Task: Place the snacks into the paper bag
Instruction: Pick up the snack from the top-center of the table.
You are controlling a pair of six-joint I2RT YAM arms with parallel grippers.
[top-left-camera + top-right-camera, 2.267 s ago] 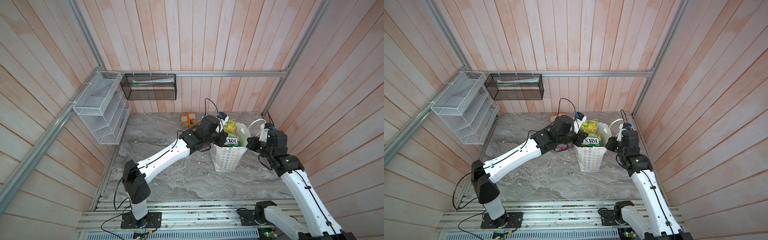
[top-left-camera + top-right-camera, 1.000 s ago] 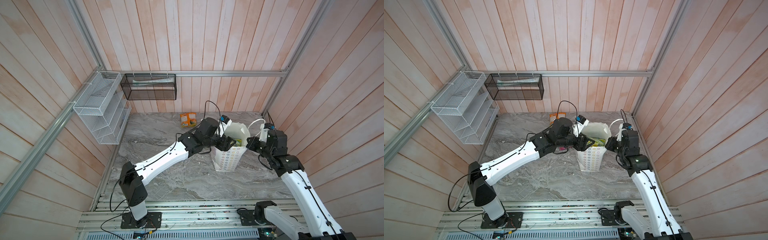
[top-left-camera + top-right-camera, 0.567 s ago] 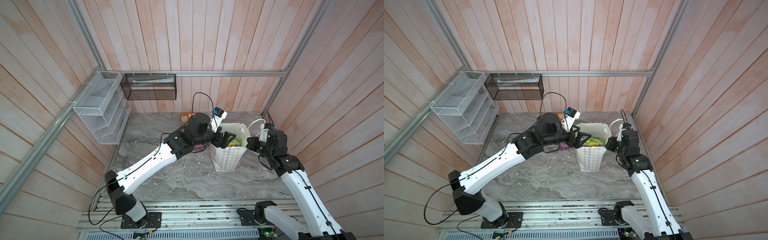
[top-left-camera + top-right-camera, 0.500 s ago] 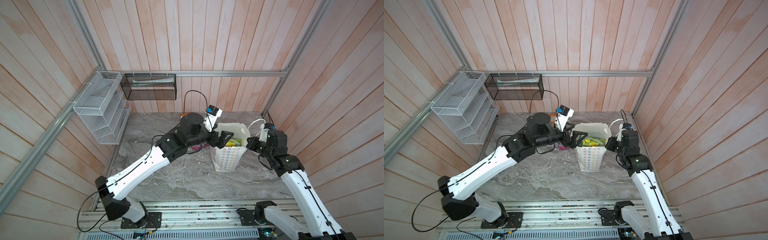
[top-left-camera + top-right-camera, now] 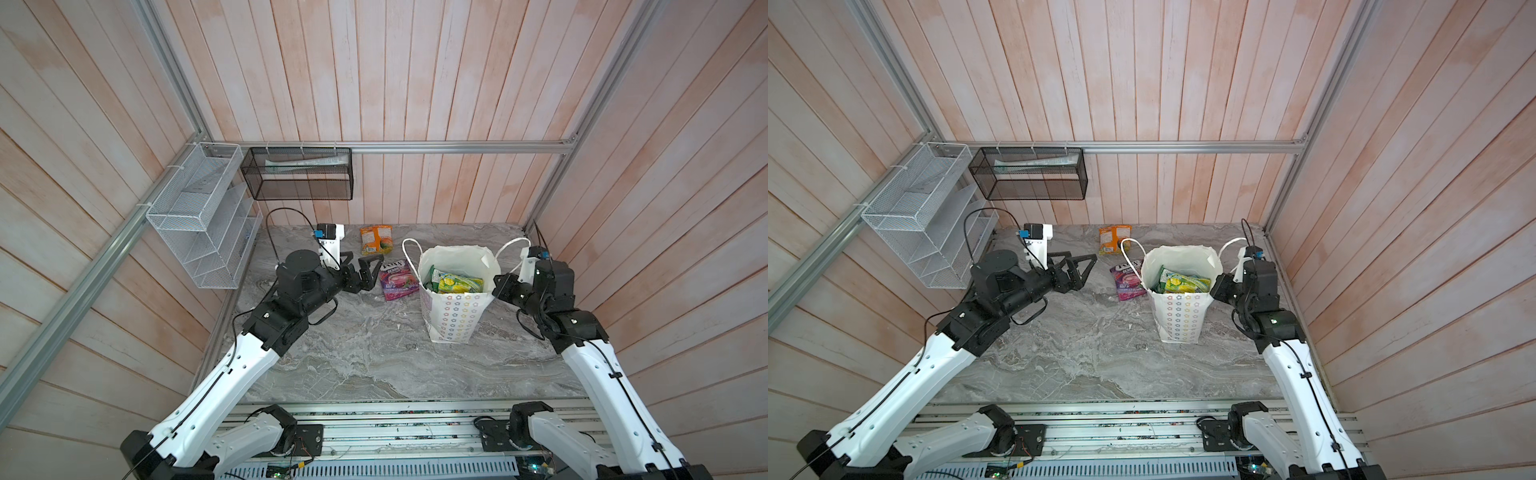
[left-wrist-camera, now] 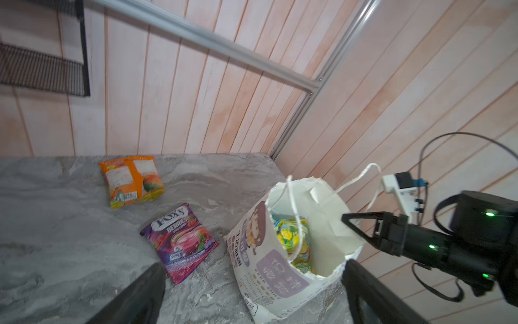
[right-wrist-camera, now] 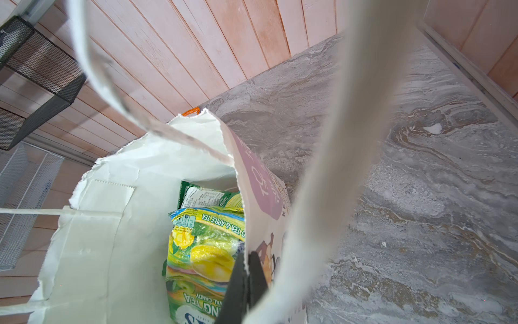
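Observation:
The white paper bag (image 5: pixel 451 320) (image 5: pixel 1177 320) stands upright at the right of the marble top. A yellow-green pouch (image 5: pixel 459 284) (image 7: pixel 201 252) and a green one (image 7: pixel 207 196) lie inside it. My right gripper (image 5: pixel 498 286) (image 7: pixel 248 280) is shut on the bag's right rim. On the table to the left of the bag lies a purple FOX'S pouch (image 5: pixel 397 279) (image 6: pixel 179 241). An orange pouch (image 5: pixel 375 240) (image 6: pixel 130 181) lies near the back wall. My left gripper (image 5: pixel 365 258) (image 5: pixel 1081 255) hovers open and empty just left of the purple pouch.
A white wire-mesh rack (image 5: pixel 199 220) hangs on the left wall. A black mesh basket (image 5: pixel 299 174) hangs on the back wall above the table. The bag's cord handles (image 5: pixel 409 253) loop out on both sides. Wooden walls close in the back and right.
My left gripper opened inside the bag, left the yellow-green pouch there, and swung out to the left. The right gripper and the bag have not moved.

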